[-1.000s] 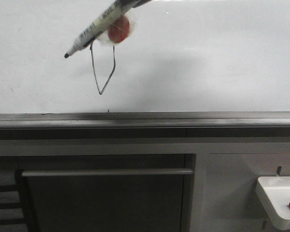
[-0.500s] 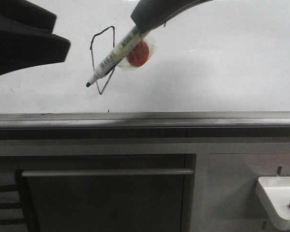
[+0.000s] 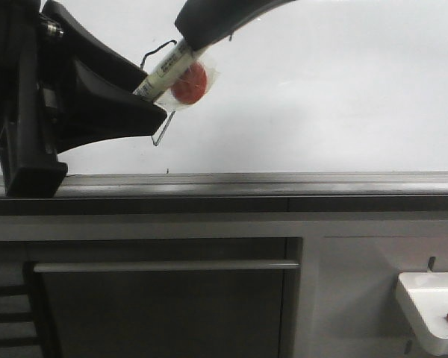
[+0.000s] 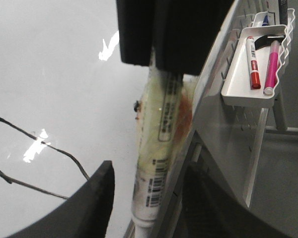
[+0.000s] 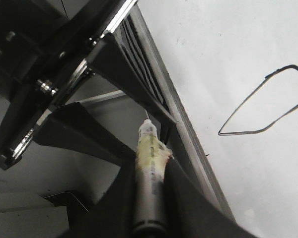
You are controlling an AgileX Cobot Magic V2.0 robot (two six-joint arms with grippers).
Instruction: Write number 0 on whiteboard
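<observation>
Number 0 (image 3: pixel 161 89), a thin black angular loop, sits on the whiteboard (image 3: pixel 321 89) above its grey ledge (image 3: pixel 284 183), partly hidden. Across it slants a white marker (image 3: pixel 164 68) with a red magnet (image 3: pixel 190 82), clamped in the right pincer (image 3: pixel 201 33). Its tip lies between the left pincer's (image 3: pixel 153 101) wide-spread fingers (image 3: pixel 112 67).

Front cam sits low and looks straight at the glossy white whiteboard (image 3: pixel 321 82) with its grey ledge, mid range. Left wrist cam peers past the left claw (image 4: pixel 144 198), super close to the white marker pen with the red magnet (image 4: pixel 161 148). Right wrist cam rides the right claw (image 5: pixel 149 198), also close. All three catch that marker and the thin black hand-drawn loop (image 5: pixel 260 106).
</observation>
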